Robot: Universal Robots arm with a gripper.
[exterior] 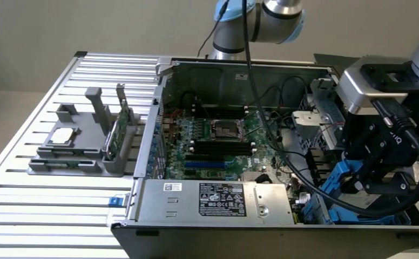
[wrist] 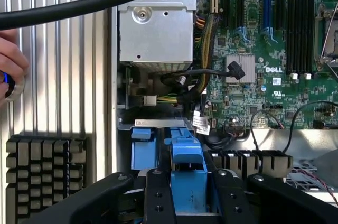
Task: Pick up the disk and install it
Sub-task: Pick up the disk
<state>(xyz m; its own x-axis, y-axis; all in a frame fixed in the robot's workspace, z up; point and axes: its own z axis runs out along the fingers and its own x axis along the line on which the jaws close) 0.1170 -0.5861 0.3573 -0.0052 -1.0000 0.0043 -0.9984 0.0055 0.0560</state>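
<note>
I see blue rails on the disk (wrist: 188, 161), a black pincer (wrist: 187, 182), a green motherboard (exterior: 195, 129), a grey fixture (exterior: 80, 147), and a silver ribbed desk (exterior: 36, 216).

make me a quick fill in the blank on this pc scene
1. The gripper holds the disk by a ___ plastic rail.
2. The logo printed on the motherboard reads ___.
3. The card standing in the holder is ___ in colour.
Missing words: blue; DELL; green.
</note>
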